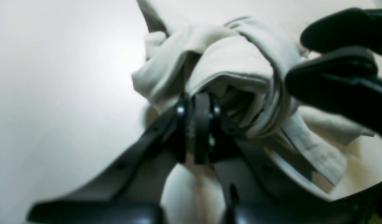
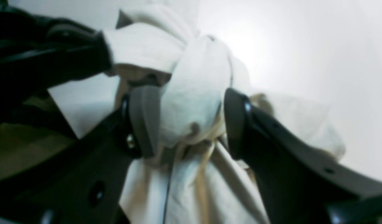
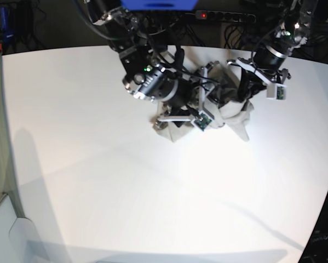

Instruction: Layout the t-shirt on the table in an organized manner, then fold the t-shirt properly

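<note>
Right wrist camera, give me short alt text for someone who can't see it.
The right gripper stands open around a bunched fold of the t-shirt, above the white table. The left gripper enters from the left.

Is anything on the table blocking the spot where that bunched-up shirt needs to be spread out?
Nothing visible does. The t-shirt sits crumpled near the far edge, both claws at it, and the white table in front of it looks bare. Only the two arms crowd over the cloth.
</note>
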Motion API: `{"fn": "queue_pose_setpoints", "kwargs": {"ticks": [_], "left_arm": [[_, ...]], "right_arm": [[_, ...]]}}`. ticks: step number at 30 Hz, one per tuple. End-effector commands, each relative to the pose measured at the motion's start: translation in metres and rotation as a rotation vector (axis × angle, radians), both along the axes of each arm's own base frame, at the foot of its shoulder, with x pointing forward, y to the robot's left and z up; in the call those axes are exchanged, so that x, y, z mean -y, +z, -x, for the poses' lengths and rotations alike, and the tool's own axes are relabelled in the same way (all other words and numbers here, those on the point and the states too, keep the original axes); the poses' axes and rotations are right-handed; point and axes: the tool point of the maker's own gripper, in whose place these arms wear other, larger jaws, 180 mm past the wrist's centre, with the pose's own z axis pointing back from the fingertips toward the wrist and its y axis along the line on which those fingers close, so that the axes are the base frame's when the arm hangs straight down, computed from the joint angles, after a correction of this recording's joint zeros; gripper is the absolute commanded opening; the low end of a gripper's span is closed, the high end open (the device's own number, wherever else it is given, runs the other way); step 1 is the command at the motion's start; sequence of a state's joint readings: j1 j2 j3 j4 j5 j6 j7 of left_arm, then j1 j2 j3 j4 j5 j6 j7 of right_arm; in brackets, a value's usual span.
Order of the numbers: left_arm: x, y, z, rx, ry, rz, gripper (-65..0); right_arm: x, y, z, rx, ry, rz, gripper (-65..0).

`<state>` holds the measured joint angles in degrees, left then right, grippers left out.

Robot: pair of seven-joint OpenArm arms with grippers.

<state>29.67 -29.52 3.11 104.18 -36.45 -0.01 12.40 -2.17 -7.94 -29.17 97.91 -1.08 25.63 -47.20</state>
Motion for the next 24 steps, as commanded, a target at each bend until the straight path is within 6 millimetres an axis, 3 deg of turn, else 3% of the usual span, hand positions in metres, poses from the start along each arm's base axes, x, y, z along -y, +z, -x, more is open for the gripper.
{"fn": "queue_pose_setpoints", "kwargs": {"ticks": [1,7,12,17,19,24], "left_arm": [[-0.001,0.008,-0.004,0.033,-0.007,-0.002,-64.7],[-0.001,0.008,-0.004,0.033,-0.008,-0.004,-64.7],[-0.003,0.005,-0.003,0.023,-0.004,-0.008,-64.7],[-0.005,0.003,-0.002,0.022,-0.001,-0.009,-64.7],[-0.004,0.006,-0.003,0.029,0.001,0.0,-64.7],[0.006,0.022,-0.004,0.063,-0.019,0.021,-64.7]], "right_arm": [[-0.008,0.016,-0.007,0.032,-0.011,-0.055,-32.6],[-0.009,-0.005,-0.005,-0.019,0.002,-0.021,-43.2],[-0.008,-0.006,-0.008,-0.016,0.005,-0.015,-49.1],[-0.007,0.002,-0.018,0.015,0.006,-0.011,-65.0],[0.0,0.003,-0.021,0.033,0.005,0.005,-65.0],[0.014,0.027,-0.036,0.129,-0.004,0.012,-65.0]]}}
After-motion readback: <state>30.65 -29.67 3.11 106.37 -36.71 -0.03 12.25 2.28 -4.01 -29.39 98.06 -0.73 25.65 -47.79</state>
